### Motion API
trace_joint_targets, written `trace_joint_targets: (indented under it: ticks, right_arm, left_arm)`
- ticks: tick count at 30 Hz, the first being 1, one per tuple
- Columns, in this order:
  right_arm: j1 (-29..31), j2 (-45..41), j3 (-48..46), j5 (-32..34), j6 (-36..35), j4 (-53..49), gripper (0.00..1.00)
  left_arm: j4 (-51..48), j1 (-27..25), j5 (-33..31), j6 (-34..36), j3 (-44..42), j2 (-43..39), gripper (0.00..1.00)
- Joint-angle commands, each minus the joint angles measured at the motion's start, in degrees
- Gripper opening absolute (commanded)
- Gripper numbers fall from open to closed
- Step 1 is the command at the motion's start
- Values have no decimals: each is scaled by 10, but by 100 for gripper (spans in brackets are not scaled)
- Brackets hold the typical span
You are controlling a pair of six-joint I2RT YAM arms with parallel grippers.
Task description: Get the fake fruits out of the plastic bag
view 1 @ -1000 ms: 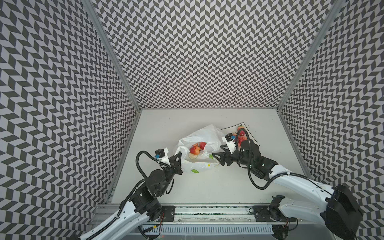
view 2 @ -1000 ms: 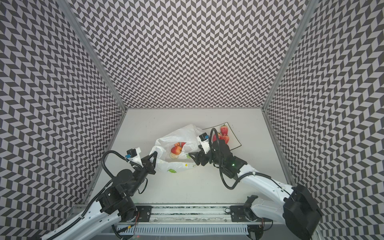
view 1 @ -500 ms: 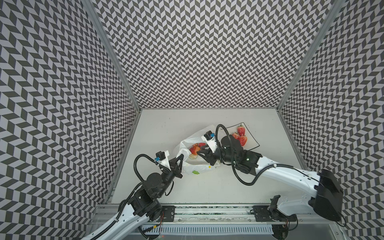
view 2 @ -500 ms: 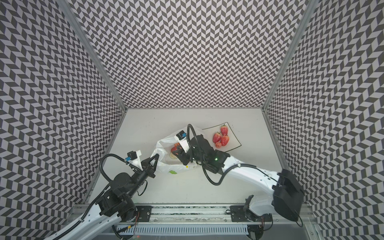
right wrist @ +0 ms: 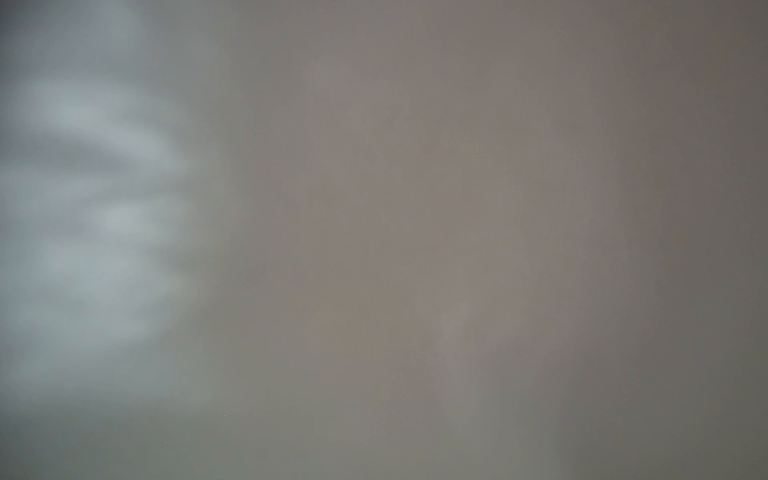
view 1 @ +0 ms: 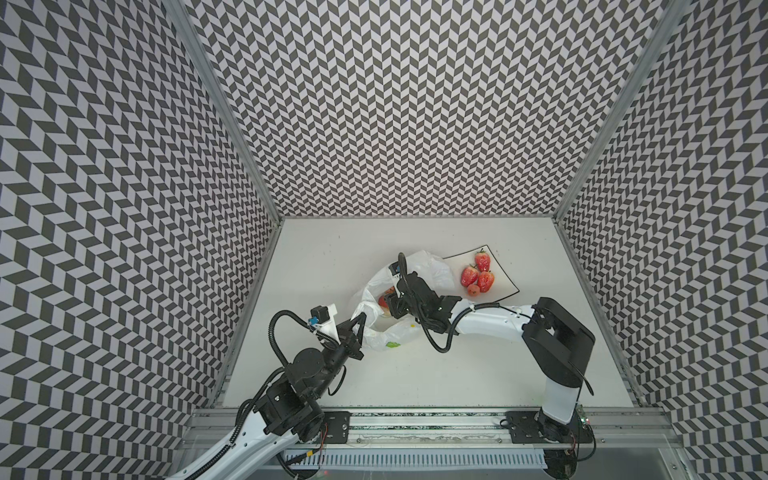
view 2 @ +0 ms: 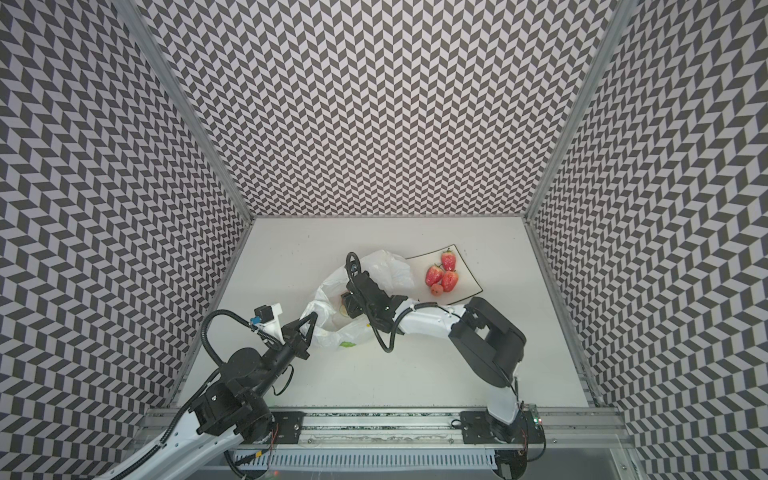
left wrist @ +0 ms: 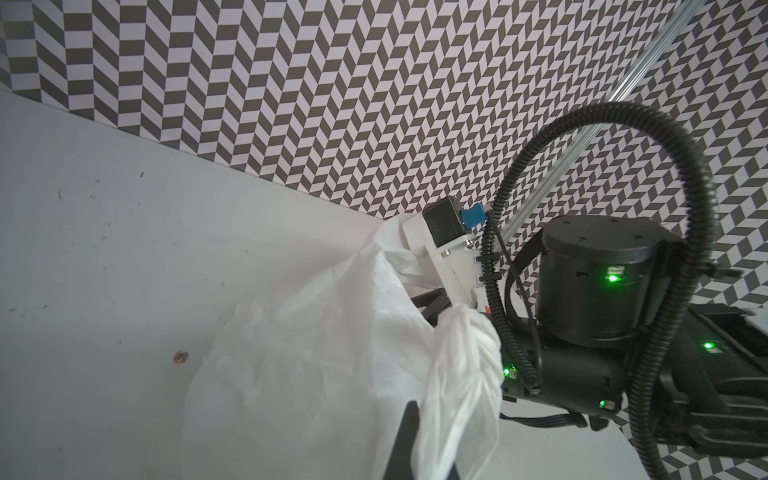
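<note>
The translucent white plastic bag (view 1: 428, 270) (view 2: 386, 270) lies mid-table with its mouth towards my left arm. My left gripper (view 1: 360, 326) (view 2: 311, 326) (left wrist: 428, 457) is shut on a twisted handle of the bag (left wrist: 461, 365). My right gripper (view 1: 390, 305) (view 2: 347, 306) reaches into the bag's mouth, and its jaws show in the opening. A red fake fruit (view 1: 383, 300) shows inside, beside that gripper. Three strawberries (view 1: 471, 275) (view 2: 434, 274) and a small red round fruit (view 1: 473, 290) (view 2: 436, 290) lie on the plate. The right wrist view is a grey blur.
The square white black-rimmed plate (view 1: 505, 286) (view 2: 467, 278) sits right behind the bag, to its right. Patterned walls close in three sides of the white table (view 1: 457, 374). A metal rail (view 1: 415, 419) runs along the front edge.
My right arm has swung left from the plate into the bag's mouth, uncovering the fruits on the plate. My left gripper has kept its hold on the handle.
</note>
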Motion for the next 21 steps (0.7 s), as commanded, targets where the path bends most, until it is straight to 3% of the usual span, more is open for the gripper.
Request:
trace_joint_targets:
  ticks: [1,11,21]
  right_arm:
    - [-24,32,22,73,20,38,61]
    - [-74,114,73,52,37,45,73]
    - [-89,183,135,15,44,36,63]
  left_arm:
    - [-32,-6,-11,-28,4,5,0]
    - [-47,-19,-28,-50,3,24,0]
    - [-40,-20,-28,-51,6,44,0]
